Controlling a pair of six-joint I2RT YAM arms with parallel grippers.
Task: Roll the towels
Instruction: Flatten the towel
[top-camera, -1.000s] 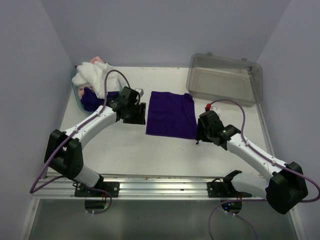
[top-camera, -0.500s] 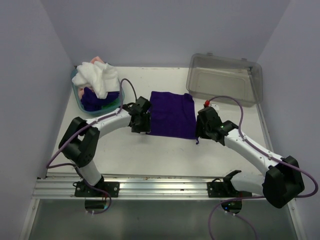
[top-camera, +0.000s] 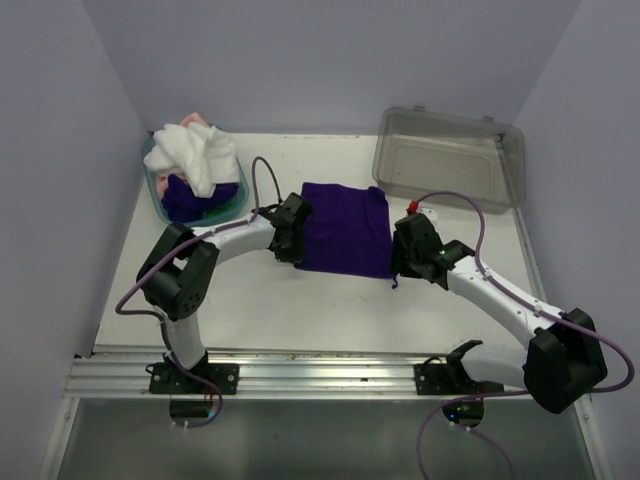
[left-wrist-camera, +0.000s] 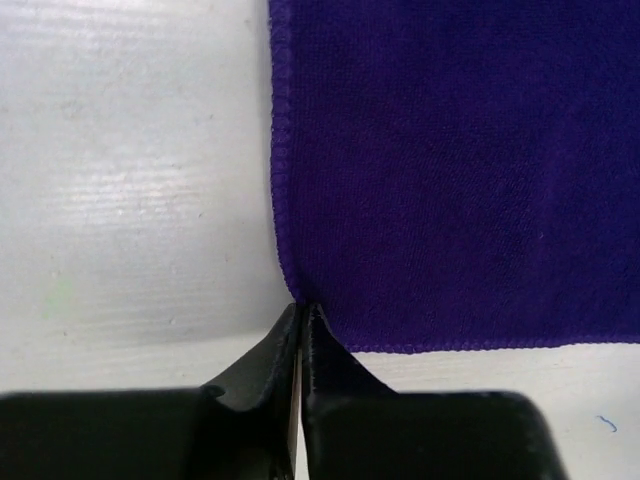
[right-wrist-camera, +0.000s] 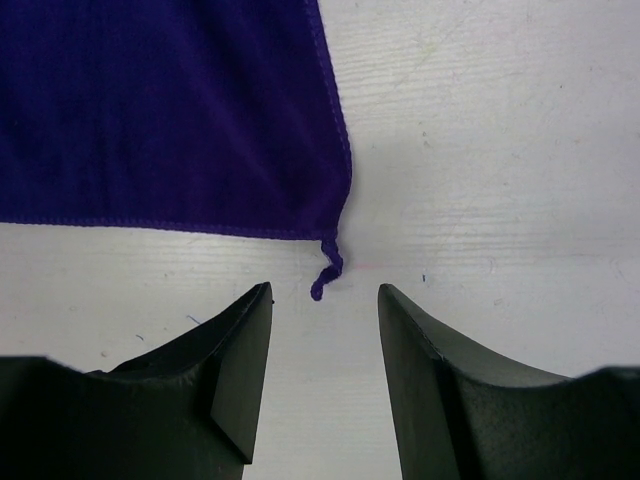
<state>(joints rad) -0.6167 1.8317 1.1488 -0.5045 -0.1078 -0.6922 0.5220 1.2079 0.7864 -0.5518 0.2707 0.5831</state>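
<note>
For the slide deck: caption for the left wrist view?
Left gripper pinches a corner of the flat purple towel on the table.

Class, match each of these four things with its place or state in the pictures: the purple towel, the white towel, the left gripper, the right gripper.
1. purple towel
2. white towel
3. left gripper
4. right gripper

A. jaws apart, a loose thread just ahead
B. heaped on the teal basket
C. spread flat on the table
D. jaws closed on the purple towel's corner

Pairs: 1-C, 2-B, 3-D, 4-A
</note>
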